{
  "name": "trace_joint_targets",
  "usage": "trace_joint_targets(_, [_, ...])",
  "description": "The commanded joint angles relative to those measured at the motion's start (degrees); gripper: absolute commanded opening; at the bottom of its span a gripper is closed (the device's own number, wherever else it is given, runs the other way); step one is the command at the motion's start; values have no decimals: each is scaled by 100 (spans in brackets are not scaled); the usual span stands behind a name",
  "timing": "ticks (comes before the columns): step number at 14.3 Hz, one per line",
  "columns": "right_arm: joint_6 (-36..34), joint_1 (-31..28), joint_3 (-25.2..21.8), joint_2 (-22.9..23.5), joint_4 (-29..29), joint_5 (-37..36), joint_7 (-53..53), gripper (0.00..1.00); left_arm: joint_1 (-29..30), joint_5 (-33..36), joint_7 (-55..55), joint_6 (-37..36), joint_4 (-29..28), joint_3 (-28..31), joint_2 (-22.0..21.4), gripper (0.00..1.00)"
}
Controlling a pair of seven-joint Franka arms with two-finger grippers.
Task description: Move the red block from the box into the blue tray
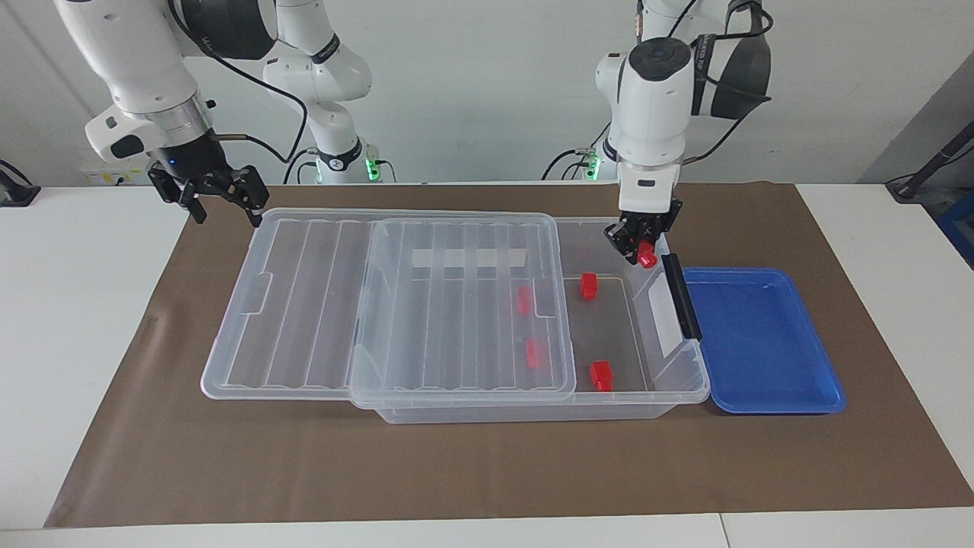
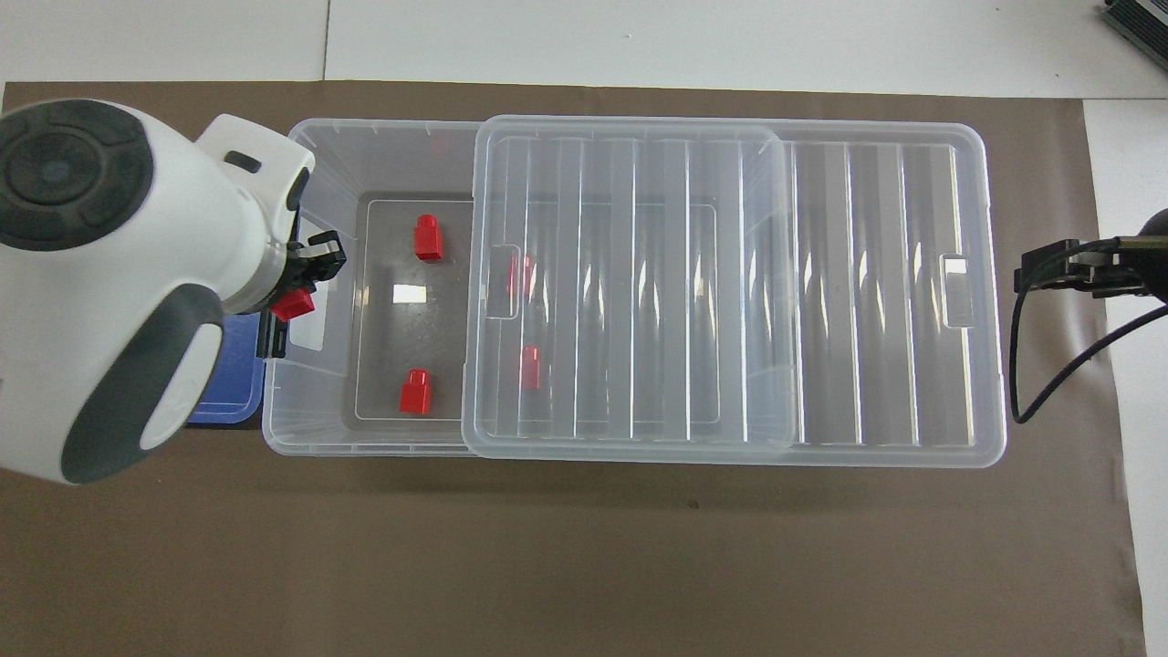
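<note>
The red block point(image 1: 647, 259) is clamped in the left end effector point(image 1: 641, 245), raised over the box point(image 1: 647, 396) end by the blue tray point(image 1: 761, 339). The right end effector point(image 1: 215, 199), fingers spread, is held over the desk point(image 1: 91, 304).

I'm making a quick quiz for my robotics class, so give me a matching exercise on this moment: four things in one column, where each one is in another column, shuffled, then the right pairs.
Things:
1. held red block
2. blue tray
3. lid
4. right gripper

Places or states:
A. slid partway off the box, leaving one end open
B. on the mat beside the box's black-handled end
C. in the left gripper, raised over that end of the box
D. waiting in the air by the box's lid-covered end

Pairs: 1-C, 2-B, 3-A, 4-D
</note>
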Motion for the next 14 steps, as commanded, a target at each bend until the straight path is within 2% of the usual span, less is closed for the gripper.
trace_joint_targets(1, [258,-255,23,7,-179,78,-423,0,774,-208,1962,-144,-52,-14,-119,0])
trace_joint_targets(3, [565,-422,24,60,-354,86,-791,0,1328,-226,3264,-13,-131,-5,-137,0])
trace_joint_targets(5, [829,-589,23,209,-434,86,-1116,0,1672,-357,3883,582,-524,-5,-233,0])
trace_joint_targets(8, [1155,-757,24,481,-443,122,-1689,0,1813,-358,4244,1619,-1141,13,-190,0])
trace_joint_targets(14, [1928,-889,24,903,-733,604,-2269,0,2121,-393,4527,3535,-2063,13,284,0])
